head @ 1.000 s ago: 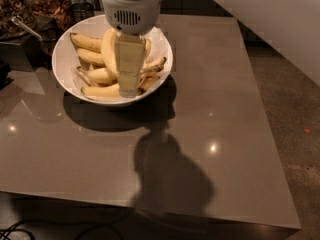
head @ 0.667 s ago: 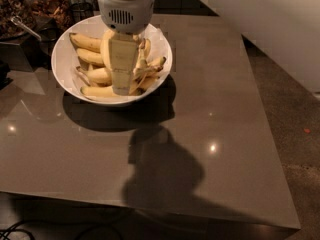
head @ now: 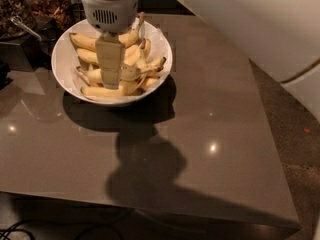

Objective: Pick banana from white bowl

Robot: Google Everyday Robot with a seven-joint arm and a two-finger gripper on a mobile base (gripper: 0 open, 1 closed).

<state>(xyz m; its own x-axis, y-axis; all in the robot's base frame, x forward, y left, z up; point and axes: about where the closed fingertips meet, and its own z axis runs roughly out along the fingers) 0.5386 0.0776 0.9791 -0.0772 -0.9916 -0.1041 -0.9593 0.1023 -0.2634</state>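
Note:
The white bowl stands at the back left of the grey-brown table and holds a pile of several yellow bananas. My gripper hangs straight down from its white, vented wrist housing over the middle of the bowl, hovering above the pile. It hides the bananas behind it. One banana leans up just right of the gripper, its stem tip rising past the far rim. I cannot tell whether the gripper holds any banana, nor which one of the pile is the task's.
The table stretches to the front and right, carrying my arm's dark shadow. Dark trays of brown snacks with a metal scoop sit behind the bowl at the back left. My white arm crosses the upper right. Floor lies to the right.
My gripper has shifted a little to the left over the bowl, and its shadow on the table has moved left with it. The bowl has stayed in place.

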